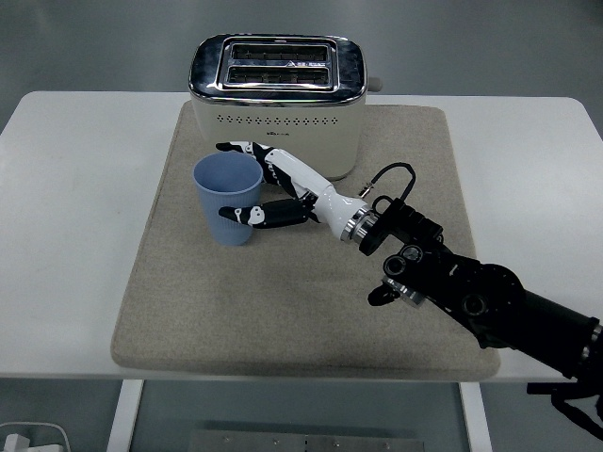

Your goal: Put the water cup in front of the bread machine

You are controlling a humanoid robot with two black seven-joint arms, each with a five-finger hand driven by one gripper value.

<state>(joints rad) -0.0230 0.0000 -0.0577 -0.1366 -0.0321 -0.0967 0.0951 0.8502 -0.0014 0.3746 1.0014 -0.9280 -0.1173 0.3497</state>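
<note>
One hand's doing the work, your right hand [252, 184], wrapped around the blue water cup [228, 199] with fingers at its back and thumb across the front. Cup's upright on the beige mat [188, 311], sitting at about 7 o'clock from the bread machine [278, 94], just beside its front. White desk [66, 235] underneath.

My right hand [273, 188] covers part of the blue cup's [226, 200] right side, so real contact I cannot confirm. Behind the cup, the toaster's [279, 89] small front print is unreadable.
</note>
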